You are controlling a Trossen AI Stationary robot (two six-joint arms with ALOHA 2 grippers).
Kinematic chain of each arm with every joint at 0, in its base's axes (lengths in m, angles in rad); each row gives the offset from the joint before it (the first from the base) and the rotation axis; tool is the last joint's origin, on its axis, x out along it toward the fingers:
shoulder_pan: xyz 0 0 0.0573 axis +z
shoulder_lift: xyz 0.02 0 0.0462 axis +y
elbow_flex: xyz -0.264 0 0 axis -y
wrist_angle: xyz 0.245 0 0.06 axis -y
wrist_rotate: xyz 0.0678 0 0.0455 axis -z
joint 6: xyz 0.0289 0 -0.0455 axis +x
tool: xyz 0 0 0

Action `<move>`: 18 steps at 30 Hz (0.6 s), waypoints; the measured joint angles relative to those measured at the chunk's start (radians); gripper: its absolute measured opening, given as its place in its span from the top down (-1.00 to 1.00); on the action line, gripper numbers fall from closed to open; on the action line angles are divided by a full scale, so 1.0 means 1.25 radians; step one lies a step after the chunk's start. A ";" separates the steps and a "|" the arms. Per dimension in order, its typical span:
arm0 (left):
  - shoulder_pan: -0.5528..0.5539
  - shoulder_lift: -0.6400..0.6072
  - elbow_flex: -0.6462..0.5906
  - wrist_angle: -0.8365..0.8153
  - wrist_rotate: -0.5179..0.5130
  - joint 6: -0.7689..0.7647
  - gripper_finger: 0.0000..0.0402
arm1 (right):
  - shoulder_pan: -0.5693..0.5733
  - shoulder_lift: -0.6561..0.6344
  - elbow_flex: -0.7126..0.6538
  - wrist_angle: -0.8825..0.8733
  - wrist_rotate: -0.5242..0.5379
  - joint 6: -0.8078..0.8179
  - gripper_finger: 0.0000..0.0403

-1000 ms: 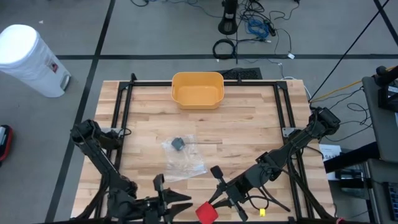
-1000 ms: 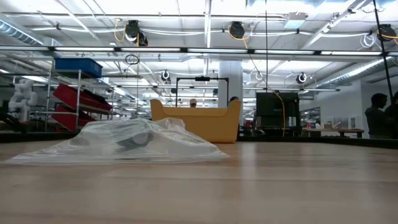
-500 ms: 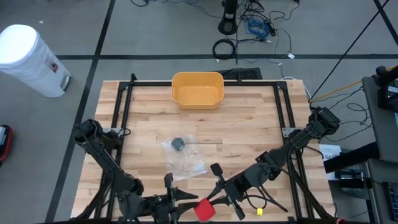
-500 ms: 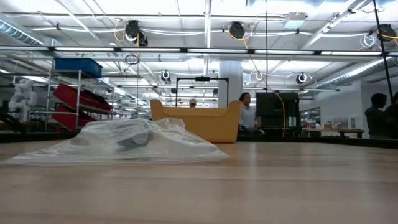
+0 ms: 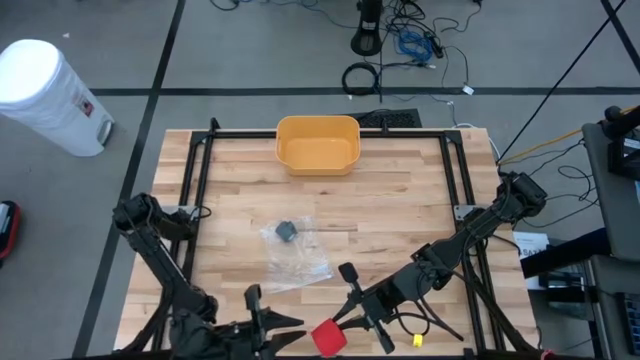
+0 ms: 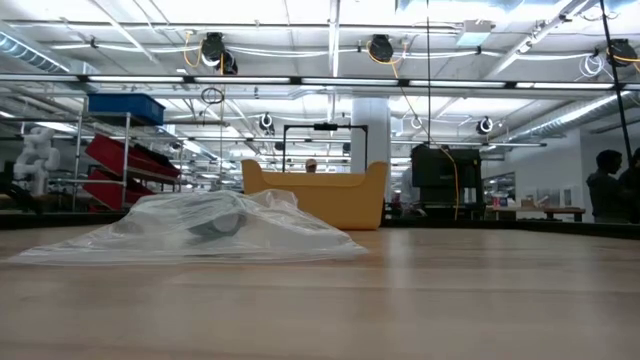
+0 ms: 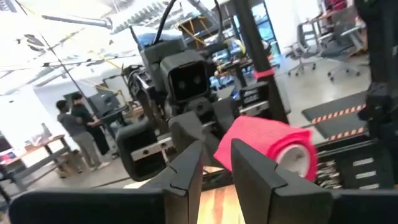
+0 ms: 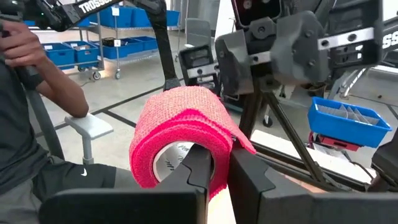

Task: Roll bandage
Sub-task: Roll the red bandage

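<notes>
A pink-red bandage roll (image 5: 328, 338) hangs above the table's near edge, with my right gripper (image 5: 341, 325) shut on it. The roll's loose end (image 8: 244, 142) sticks out as a short flap. My left gripper (image 5: 292, 330) stands open just left of the roll, pointing at it; in the left wrist view the roll (image 7: 273, 144) shows beyond its fingers, with nothing between them. A clear plastic bag (image 5: 295, 252) holding a small grey thing (image 5: 287, 231) lies flat on the table's middle. My right gripper holds the roll by its wall (image 8: 219, 163) at the rim of the hollow core: one finger (image 8: 198, 163) reaches into the core and the other (image 8: 245, 171) lies outside. The fingers come about level from the table's right. The roll hangs clear of the table.
A yellow bin (image 5: 317, 143) stands at the table's far edge, also in the low view (image 6: 318, 195) behind the bag (image 6: 200, 226). A black frame (image 5: 200, 180) borders the wooden top. A white bin (image 5: 50, 95) stands on the floor at far left.
My left gripper went toward the roll, to the table's right, then drew back to the left to about where it began. The right gripper and the roll have kept nearly still.
</notes>
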 joint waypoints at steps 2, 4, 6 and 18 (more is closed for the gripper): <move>0.006 0.000 0.000 -0.019 0.006 -0.017 0.55 | 0.000 0.000 0.000 0.001 0.002 0.000 0.86; 0.020 0.000 0.000 -0.060 0.035 -0.073 0.55 | 0.000 0.000 0.000 0.001 0.020 -0.001 0.86; 0.033 0.001 0.000 -0.096 0.068 -0.122 0.55 | 0.000 0.000 0.000 -0.002 0.045 -0.007 0.86; 0.034 0.000 0.000 -0.078 0.039 -0.086 0.55 | -0.001 0.000 0.000 -0.011 0.061 -0.021 0.86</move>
